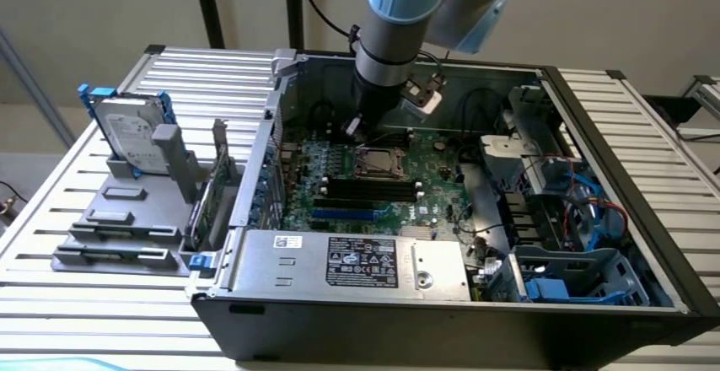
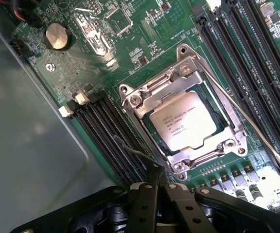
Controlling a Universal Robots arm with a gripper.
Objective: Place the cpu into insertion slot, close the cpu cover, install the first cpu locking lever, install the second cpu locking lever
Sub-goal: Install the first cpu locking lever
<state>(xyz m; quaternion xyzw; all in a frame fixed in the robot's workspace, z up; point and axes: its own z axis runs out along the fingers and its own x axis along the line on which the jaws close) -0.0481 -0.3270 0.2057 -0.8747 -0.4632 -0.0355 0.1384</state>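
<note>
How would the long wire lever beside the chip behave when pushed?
The lever is a long thin metal wire, so it probably flexes and springs back. Its smooth shiny surface may let the shut claw slip off.

The arm (image 1: 389,42) stands steeply above the insertion slot (image 1: 377,163), with the wrist pointing down at it. The gripper (image 2: 154,177) hangs just beside one corner of that slot, its fingers pressed together.

The robot arm (image 1: 389,42) reaches down into the open computer case (image 1: 450,330), and its gripper (image 1: 357,135) hangs just beside the insertion slot (image 1: 379,163). A grey power box (image 1: 349,260) lies near the slot, and a hard drive (image 1: 126,131) stands well apart from it.
</note>
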